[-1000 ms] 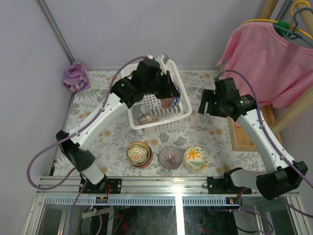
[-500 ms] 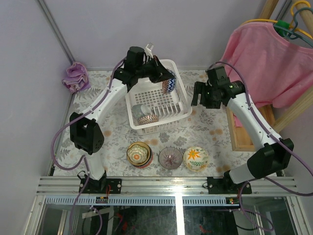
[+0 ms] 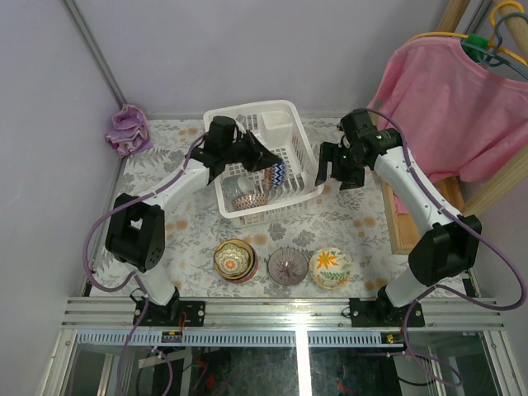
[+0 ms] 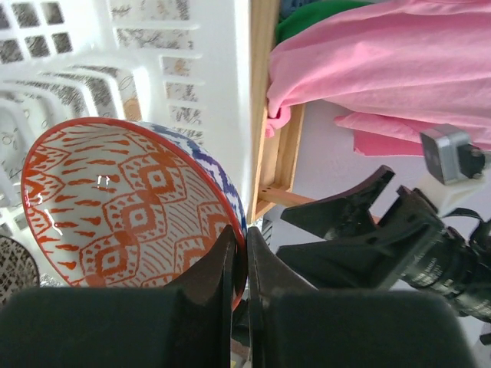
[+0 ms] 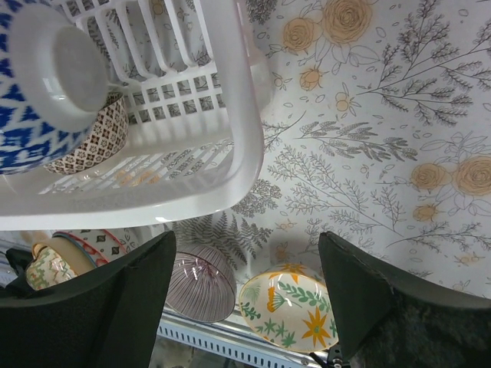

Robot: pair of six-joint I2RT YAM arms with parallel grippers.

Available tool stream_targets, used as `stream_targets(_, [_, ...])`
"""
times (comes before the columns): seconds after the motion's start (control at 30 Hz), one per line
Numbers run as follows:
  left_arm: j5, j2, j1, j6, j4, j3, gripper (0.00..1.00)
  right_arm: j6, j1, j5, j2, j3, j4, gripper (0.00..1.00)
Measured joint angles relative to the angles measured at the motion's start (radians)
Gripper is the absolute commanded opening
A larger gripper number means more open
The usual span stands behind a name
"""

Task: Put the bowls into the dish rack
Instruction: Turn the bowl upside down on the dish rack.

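Note:
The white dish rack (image 3: 290,114) stands at the back middle of the table. My left gripper (image 3: 266,158) is shut on the rim of a blue-white bowl (image 3: 277,174) with an orange-patterned inside (image 4: 130,199), holding it on edge inside the rack near its right wall. Low in the rack lies a brown patterned bowl (image 3: 247,200) (image 5: 96,138). My right gripper (image 3: 332,169) hangs open and empty just right of the rack. At the table's front sit stacked orange-yellow bowls (image 3: 234,260), a purple striped bowl (image 3: 287,266) (image 5: 201,284) and a white flower bowl (image 3: 331,267) (image 5: 299,307).
A pink garment (image 3: 462,99) hangs at the right over a wooden frame (image 3: 404,227). A purple cloth (image 3: 128,130) lies at the table's back left corner. Grey walls close the back and left sides.
My left gripper has carried the blue-white bowl from above the rack's right part down into the rack by its right wall. The right gripper has swung nearer to the rack and opened slightly.

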Motion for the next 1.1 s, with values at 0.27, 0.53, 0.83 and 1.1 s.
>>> stream_targets(0.27, [-0.039,-0.002,-0.013,-0.08,0.145,-0.09,0.0,0.006,0.0,-0.035,0.003,-0.002,-0.005,0.82])
stream_targets(0.53, [-0.048,0.026,-0.013,-0.132,0.322,-0.135,0.0,0.006,0.0,-0.043,0.008,-0.002,-0.006,0.82])
stream_targets(0.83, [-0.054,0.066,-0.013,-0.135,0.379,-0.173,0.0,0.006,0.0,-0.043,0.011,-0.002,-0.006,0.82])
stream_targets(1.1, [-0.056,0.066,-0.01,-0.134,0.417,-0.234,0.0,0.006,0.0,-0.043,0.032,-0.002,-0.006,0.82])
